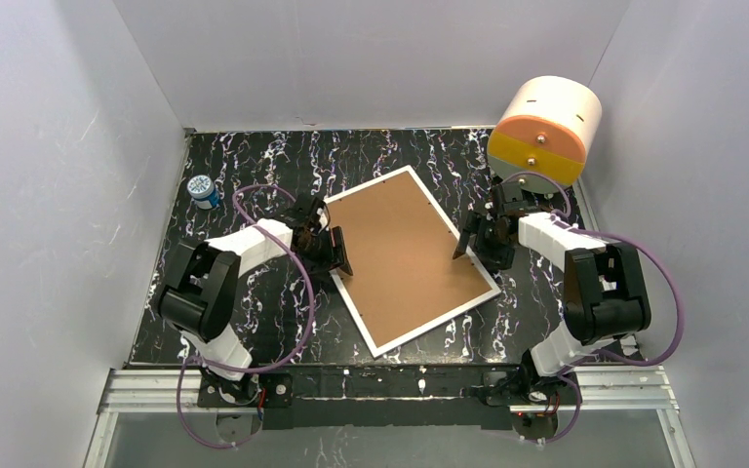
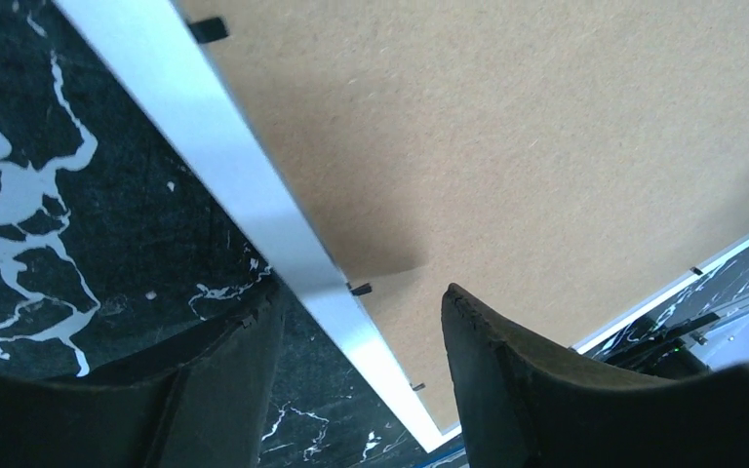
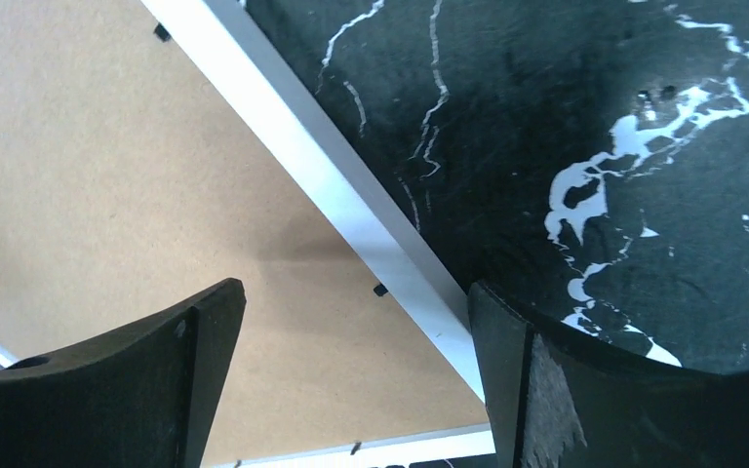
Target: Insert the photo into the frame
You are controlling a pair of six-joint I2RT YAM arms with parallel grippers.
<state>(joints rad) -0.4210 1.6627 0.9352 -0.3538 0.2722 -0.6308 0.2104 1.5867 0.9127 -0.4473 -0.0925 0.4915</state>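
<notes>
I am looking down at the frame (image 1: 405,255) lying flat in the middle of the black marbled tabletop (image 1: 371,151), turned at an angle, its brown fibreboard back facing up inside the narrow white rim. It is sitting between my two arms. The left hand (image 1: 337,252) is hanging over the frame's left long edge with its fingers spread apart. In the left wrist view one finger (image 2: 219,390) is showing over the tabletop and the other over the brown board, the white rim running between them past a small black tab (image 2: 359,289). The right hand (image 1: 472,244) is doing the same at the opposite long edge, fingers apart and holding nothing, one finger (image 3: 156,380) over the board and the other over the marble. Whether any fingertip is touching the frame, I cannot tell. A white-and-orange drum (image 1: 546,132) is standing at the far right corner, and a small blue-and-white can (image 1: 202,190) far left, both well apart from the frame.
</notes>
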